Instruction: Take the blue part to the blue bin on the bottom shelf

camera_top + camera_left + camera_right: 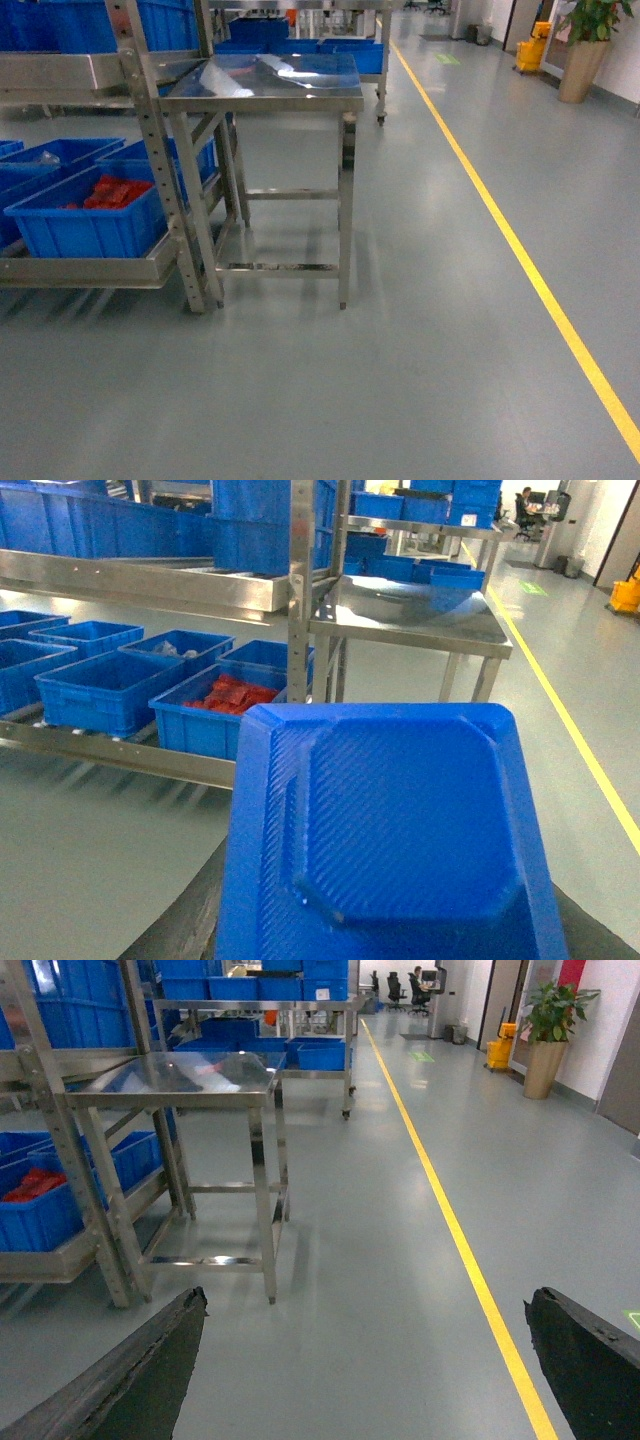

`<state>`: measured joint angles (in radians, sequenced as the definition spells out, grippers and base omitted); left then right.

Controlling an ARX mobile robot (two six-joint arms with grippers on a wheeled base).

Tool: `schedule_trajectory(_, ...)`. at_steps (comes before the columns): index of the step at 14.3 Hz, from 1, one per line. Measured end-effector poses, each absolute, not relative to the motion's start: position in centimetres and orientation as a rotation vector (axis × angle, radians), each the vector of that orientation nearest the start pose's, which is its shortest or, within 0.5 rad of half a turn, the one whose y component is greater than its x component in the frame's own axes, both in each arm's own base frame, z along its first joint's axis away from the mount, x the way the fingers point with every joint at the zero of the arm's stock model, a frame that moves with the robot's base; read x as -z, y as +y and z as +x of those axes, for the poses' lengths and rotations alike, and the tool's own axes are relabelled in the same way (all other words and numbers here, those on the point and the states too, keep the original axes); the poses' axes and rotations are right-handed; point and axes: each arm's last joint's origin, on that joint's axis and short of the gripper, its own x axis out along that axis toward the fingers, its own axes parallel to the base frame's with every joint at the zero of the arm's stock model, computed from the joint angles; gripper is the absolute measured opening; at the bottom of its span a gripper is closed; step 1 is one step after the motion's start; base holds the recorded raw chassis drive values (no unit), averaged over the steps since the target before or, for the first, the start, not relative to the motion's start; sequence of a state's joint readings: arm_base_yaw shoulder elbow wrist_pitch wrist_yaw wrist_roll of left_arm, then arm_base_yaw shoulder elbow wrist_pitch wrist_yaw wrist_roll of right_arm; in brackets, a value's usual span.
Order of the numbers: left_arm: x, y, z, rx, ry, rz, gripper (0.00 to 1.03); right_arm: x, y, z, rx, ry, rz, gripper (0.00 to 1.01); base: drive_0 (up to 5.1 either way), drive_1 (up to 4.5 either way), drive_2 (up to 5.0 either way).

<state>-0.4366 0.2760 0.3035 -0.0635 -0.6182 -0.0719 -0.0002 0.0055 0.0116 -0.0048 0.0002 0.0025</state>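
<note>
In the left wrist view the blue part (400, 830), a flat ribbed plastic piece with a raised octagonal face, fills the lower frame. My left gripper (390, 925) is shut on it, dark fingers (195, 910) showing at both sides. The bottom shelf (130, 752) lies ahead to the left with several blue bins (105, 685); the nearest bin (200, 725) holds red parts (235, 693). The head view shows that shelf (80, 272) and bin (90, 228) at the left, and no gripper. My right gripper (365, 1360) is open over bare floor.
A square steel table (265, 85) stands right of the rack's upright post (165, 170). An upper rack level (150, 580) carries more blue bins. A yellow floor line (520, 260) runs along the right. A potted plant (585, 50) and a yellow cart (533, 50) stand far right.
</note>
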Motion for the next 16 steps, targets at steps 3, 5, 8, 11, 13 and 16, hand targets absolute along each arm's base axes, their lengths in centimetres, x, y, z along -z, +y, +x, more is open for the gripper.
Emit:
schedule_trajectory(3,-23.91,-2.73,9.81,-0.183,0.022,-0.055,0.43,-16.64,0.0,9.73,0.0,0.0,0.003,0.98,0.0,4.06,-4.1)
schedule_trajectory(5,-23.9,-2.73,9.82,-0.183,0.024,-0.054,0.43,-16.66,0.0,9.73,0.0,-0.002,0.002,0.98,-0.1,4.01,-4.1)
schedule_trajectory(8,-23.92,-2.73,9.82,-0.182,0.021,-0.055,0.43,-16.67,0.0,9.73,0.0,-0.003,0.003,0.98,-0.1,3.95,-4.2)
schedule_trajectory(11,-23.9,-2.74,9.83,-0.183,0.024,-0.054,0.43,-16.64,0.0,9.73,0.0,0.0,0.002,0.98,-0.1,3.95,-4.2)
schedule_trajectory(13,-23.88,-2.73,9.82,-0.182,0.026,-0.053,0.43,-16.67,0.0,9.73,0.0,-0.002,0.002,0.98,-0.1,3.91,-4.2)
schedule_trajectory(16,-23.9,-2.73,9.81,-0.183,0.024,-0.054,0.43,-16.66,0.0,9.73,0.0,-0.001,0.002,0.98,0.0,4.08,-4.0)
